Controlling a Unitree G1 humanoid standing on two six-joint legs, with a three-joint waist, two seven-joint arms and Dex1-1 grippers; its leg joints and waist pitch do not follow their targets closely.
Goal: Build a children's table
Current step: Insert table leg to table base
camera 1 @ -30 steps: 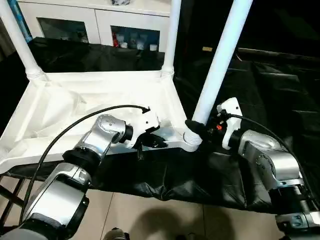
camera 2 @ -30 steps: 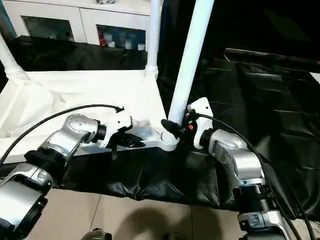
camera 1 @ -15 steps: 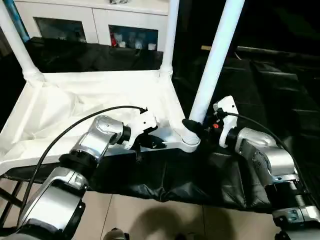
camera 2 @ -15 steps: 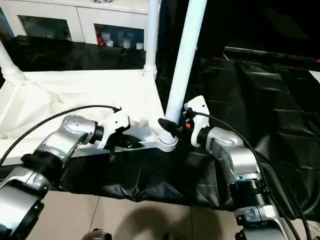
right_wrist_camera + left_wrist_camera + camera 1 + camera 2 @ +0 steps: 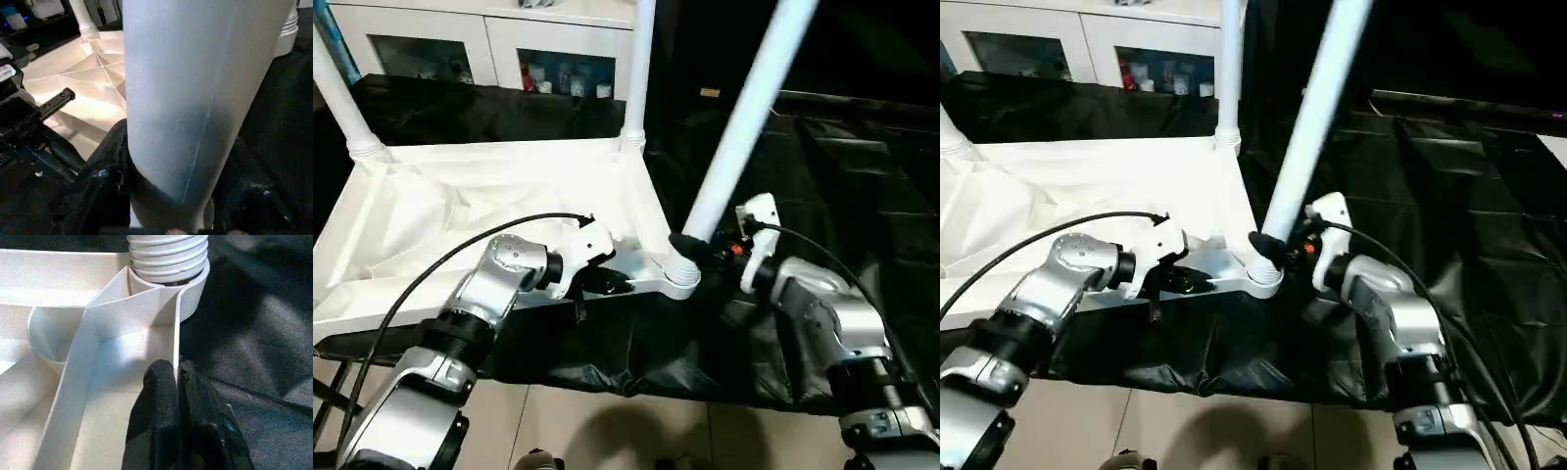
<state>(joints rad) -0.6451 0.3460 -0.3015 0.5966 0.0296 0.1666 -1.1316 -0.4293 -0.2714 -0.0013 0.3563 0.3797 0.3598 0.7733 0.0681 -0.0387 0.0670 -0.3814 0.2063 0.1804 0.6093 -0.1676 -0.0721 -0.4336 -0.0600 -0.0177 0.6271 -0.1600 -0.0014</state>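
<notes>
The children's table top (image 5: 460,215) lies underside up on a black cloth, ribs showing. Two white legs (image 5: 337,88) (image 5: 636,69) stand in its far corner sockets. A third leg (image 5: 739,127) sits in the near right socket (image 5: 675,279), leaning to the right. My right gripper (image 5: 690,245) is shut around the base of this leg just above its ridged collar, with black fingers (image 5: 105,181) on either side of the tube. My left gripper (image 5: 177,369) is shut on the top's thin rim wall close to that socket.
Black cloth (image 5: 862,196) covers the work surface and stretches far to the right. A white cabinet (image 5: 440,49) with glass doors stands behind. The surface's near edge drops to a tiled floor (image 5: 607,431) just below my forearms.
The held leg leans a little further to the right at its top. Both grippers keep their holds in the same places.
</notes>
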